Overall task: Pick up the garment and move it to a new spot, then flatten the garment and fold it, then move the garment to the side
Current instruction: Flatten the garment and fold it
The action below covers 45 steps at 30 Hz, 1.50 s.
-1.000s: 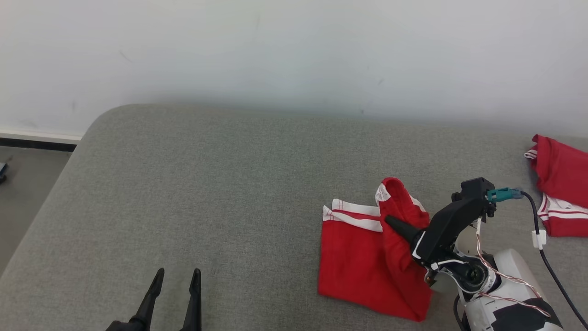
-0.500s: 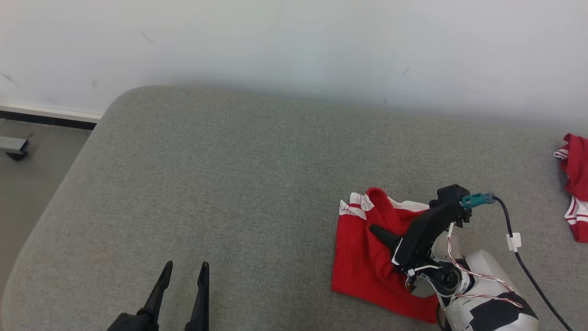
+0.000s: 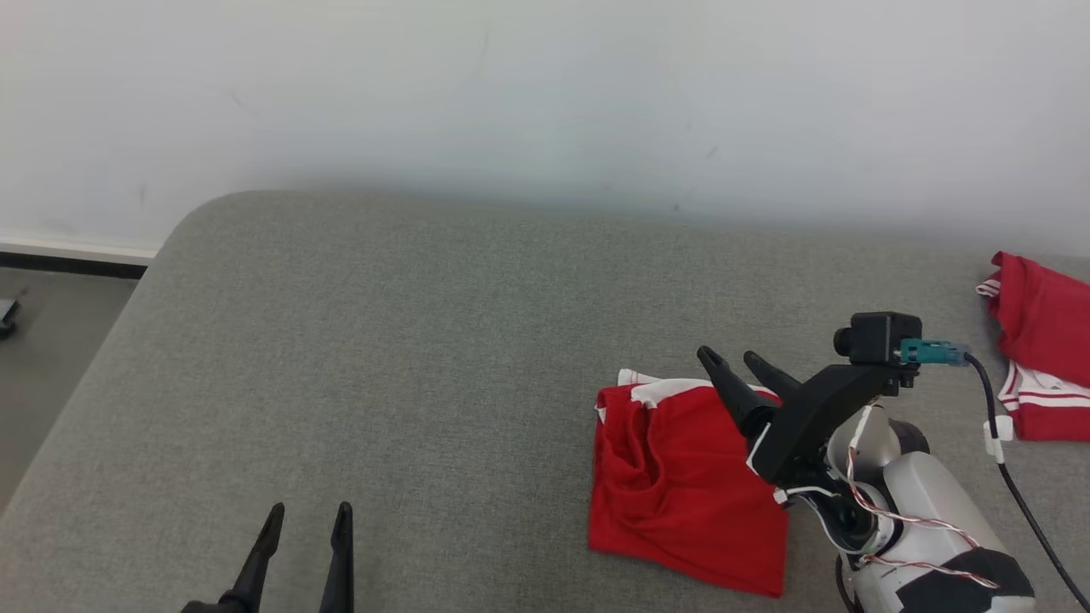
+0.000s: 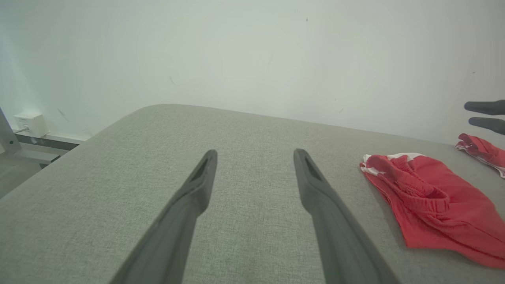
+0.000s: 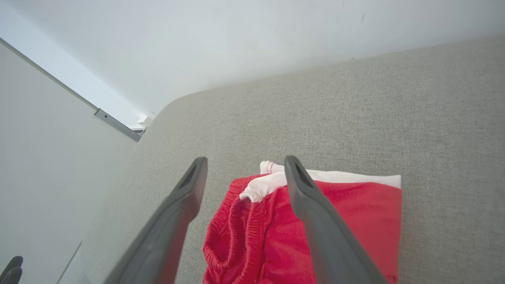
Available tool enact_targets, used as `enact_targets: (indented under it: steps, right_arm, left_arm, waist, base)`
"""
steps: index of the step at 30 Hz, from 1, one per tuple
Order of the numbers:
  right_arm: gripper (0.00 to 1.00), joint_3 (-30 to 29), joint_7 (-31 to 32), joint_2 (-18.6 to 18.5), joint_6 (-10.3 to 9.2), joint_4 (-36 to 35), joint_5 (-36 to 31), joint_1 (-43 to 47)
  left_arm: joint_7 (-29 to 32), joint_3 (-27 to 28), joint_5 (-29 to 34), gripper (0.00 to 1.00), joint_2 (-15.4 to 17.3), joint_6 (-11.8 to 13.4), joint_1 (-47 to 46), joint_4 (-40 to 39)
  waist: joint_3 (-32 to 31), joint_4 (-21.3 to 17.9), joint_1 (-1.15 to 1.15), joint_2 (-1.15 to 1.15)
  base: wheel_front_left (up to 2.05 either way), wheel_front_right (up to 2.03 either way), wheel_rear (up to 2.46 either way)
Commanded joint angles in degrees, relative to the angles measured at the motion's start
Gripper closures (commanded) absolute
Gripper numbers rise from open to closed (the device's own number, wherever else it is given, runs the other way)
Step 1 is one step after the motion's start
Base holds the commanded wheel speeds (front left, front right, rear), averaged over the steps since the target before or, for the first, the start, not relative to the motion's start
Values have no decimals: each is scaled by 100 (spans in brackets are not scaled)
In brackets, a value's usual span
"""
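At the lower left of the head view the left gripper [image 3: 310, 508] hangs idle over the grey fabric surface [image 3: 426, 340], fingers spread. Lower right, the red garment [image 3: 681, 494] lies roughly folded, its waistband [image 3: 634, 451] bunched on the left. The right gripper [image 3: 728, 354] hovers over its far white hem [image 3: 656, 390], fingers spread and pinching nothing. The fold looks loose, though its depth is hard to judge. Press the bunched band flat before folding again, and stay clear of the second red garment [image 3: 1043, 340] at the right edge.
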Motion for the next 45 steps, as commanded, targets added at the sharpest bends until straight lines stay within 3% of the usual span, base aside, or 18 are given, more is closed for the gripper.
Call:
enact_targets:
  steps: [1,13,27,45]
  right_arm:
    - [0,-3,-84,-48,-11,-102,-45,110]
    - [0,90,-1655,-506,-11,-1580,-895,1152]
    - [0,-202,-3036,-569,-11,-2244,-1727,2299]
    - [0,-995,-3423,145,-11,-2108,-2426,3164]
  left_arm:
    - [-15,43,25,0,49,6,78,-24]
    - [-15,456,153,0,81,6,265,-272]
    - [-15,587,234,0,70,6,251,-338]
    - [-15,739,243,0,120,6,378,-345]
  waist:
    - [-80,-122,-1,0]
    - [-122,-694,-1,0]
    - [-117,-1036,-1,0]
    - [-190,-832,-1,0]
  base:
    - [0,0,0]
    - [0,0,0]
    - [0,0,0]
    - [0,0,0]
